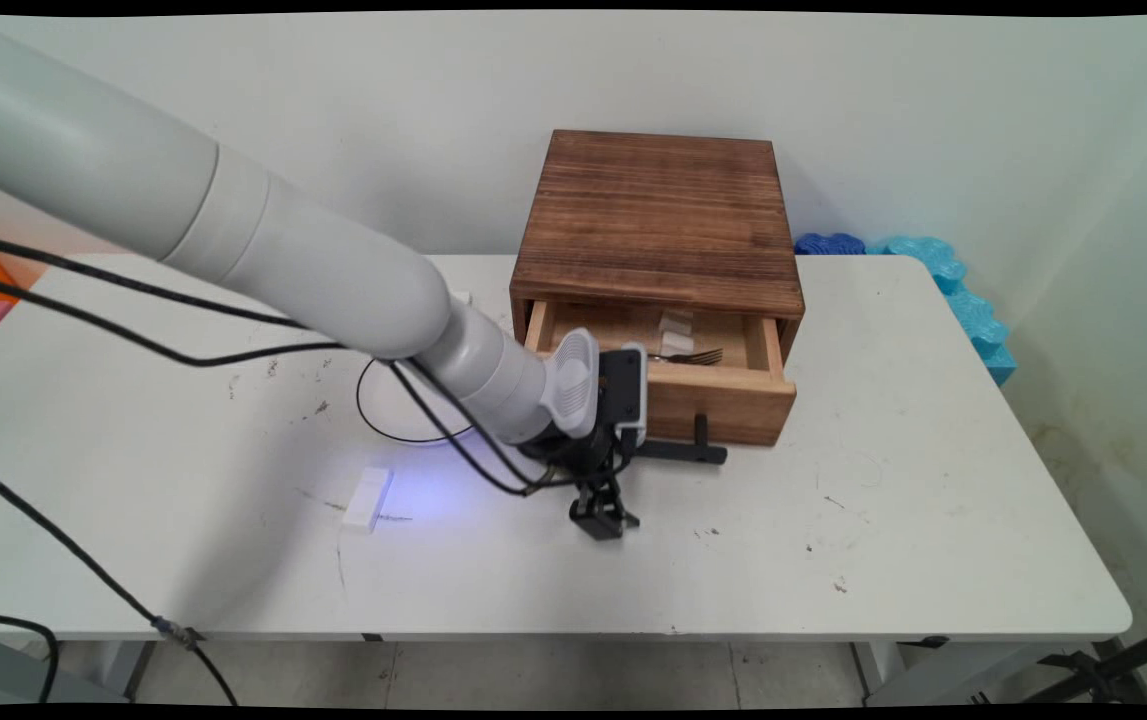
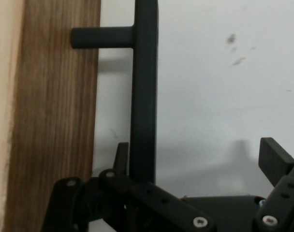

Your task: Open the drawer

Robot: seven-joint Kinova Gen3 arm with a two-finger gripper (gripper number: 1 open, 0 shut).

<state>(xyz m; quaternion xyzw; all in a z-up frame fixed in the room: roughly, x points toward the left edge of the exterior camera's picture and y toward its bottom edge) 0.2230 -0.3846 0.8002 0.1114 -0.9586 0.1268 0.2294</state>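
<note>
Wood box (image 1: 660, 215) is set at the table's (image 1: 933, 520) back | its drawer (image 1: 723, 385) is pulled out, fork (image 1: 688, 356) inside | gripper (image 1: 605, 520) is held spread wide by the black handle (image 2: 143, 96), not gripping it

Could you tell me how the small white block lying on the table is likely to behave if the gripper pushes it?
The small white block lies flat and low on the table, so it would probably slide rather than tip or roll. It looks rigid and light, so a nudge off its middle may spin it. The gripper is open nearby.
</note>
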